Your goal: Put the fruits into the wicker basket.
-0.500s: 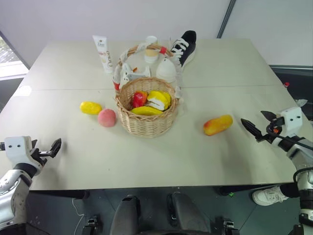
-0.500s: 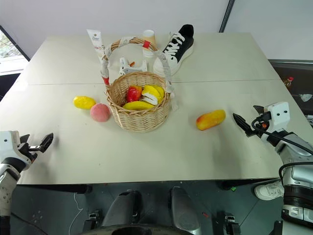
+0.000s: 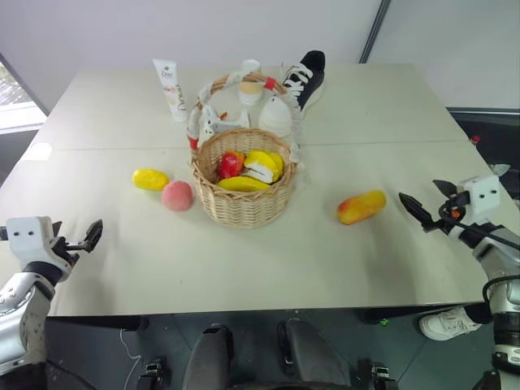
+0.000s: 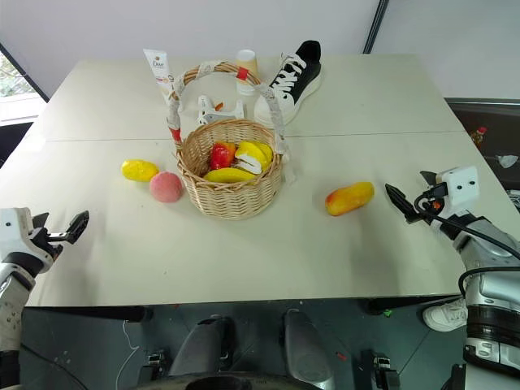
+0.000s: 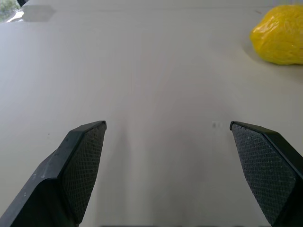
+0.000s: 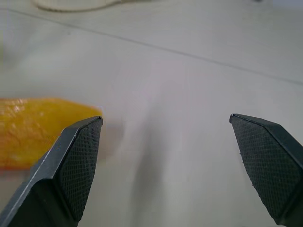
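- The left gripper (image 3: 92, 234) hovers at the table's (image 3: 244, 260) left edge near the front corner, its jaws spread wide with nothing between them.
- A yellow lemon (image 3: 151, 179) lies on the left half of the table, well in from the left edge; a pink peach (image 3: 177, 195) sits just beside it, between the lemon and the basket.
- The wicker basket (image 3: 244, 207) stands mid-table, already holding a red fruit and several yellow ones.
- Toward the far edge behind the basket are a white tube (image 3: 171, 89), a paper cup (image 3: 251, 91) and a sneaker (image 3: 299, 85).
- The mango (image 3: 362, 206) lies on the right half, apart from the basket.
- The right gripper (image 3: 426, 213) hovers at the right edge, released and empty, near the mango but not touching.
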You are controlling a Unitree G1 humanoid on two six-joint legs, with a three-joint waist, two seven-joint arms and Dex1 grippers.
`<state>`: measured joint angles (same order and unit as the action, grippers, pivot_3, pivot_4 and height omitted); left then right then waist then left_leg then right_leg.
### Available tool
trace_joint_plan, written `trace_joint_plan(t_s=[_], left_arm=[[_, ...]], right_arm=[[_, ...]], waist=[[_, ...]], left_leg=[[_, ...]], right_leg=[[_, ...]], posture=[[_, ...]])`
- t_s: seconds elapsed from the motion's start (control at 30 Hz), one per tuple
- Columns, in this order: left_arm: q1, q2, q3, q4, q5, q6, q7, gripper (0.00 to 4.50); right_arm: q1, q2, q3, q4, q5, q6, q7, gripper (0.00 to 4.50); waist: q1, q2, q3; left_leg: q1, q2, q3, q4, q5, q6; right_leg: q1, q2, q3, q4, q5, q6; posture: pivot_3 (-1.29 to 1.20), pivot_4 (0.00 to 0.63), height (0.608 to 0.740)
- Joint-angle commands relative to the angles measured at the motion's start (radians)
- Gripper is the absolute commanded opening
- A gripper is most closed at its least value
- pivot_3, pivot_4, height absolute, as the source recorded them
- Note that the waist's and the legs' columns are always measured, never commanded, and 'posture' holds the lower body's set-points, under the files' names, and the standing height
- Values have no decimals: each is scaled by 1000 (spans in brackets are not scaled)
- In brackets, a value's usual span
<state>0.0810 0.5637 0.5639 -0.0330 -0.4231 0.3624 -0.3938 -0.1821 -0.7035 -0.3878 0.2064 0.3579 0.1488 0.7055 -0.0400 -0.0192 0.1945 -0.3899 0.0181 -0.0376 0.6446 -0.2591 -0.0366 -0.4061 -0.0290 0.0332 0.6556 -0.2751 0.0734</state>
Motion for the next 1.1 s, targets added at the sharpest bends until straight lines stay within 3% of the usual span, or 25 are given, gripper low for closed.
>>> trace_joint_plan(t_s=[0.03,0.23,0.47,0.6,0.77,1.1], left_arm=[[-11,21,-5,-38,7,-6,-10,4500],[-66,51,-8,-82,-71,47,-96,4500],[-140,143,-110,-126,-73,125,-195,4500],[-229,230,-218,-16,73,-10,-256,4500],[-455,374,-451,257,320,-267,-380,4500],[-806,345,-731,688,584,-586,-502,4500]], right_arm=[[-7,-9,-11,-87,22,11,2,4477],[-7,-24,-13,-199,56,62,25,4477],[-1,-76,24,-431,167,219,109,4477],[15,-141,55,-586,263,338,182,4477],[-45,-157,148,-739,348,434,197,4477],[-130,-65,311,-859,390,490,132,4477]], waist=[[1,0,0],[3,0,0],[0,0,0],[2,0,0],[6,0,0],[13,-1,0]], left_leg=[[0,0,0,0,0,0],[0,0,0,0,0,0],[0,0,1,0,0,0],[0,-1,1,0,0,1],[-1,-1,2,0,0,1],[-4,-2,4,1,-2,3]], right_leg=[[0,0,0,0,0,0],[0,0,1,0,0,0],[0,1,1,0,0,0],[-1,1,2,0,0,0],[-2,2,1,0,0,0],[-5,2,1,-1,0,1]], posture=[[0,150,740],[0,150,740],[0,150,740],[0,150,740],[0,150,740],[0,150,740]])
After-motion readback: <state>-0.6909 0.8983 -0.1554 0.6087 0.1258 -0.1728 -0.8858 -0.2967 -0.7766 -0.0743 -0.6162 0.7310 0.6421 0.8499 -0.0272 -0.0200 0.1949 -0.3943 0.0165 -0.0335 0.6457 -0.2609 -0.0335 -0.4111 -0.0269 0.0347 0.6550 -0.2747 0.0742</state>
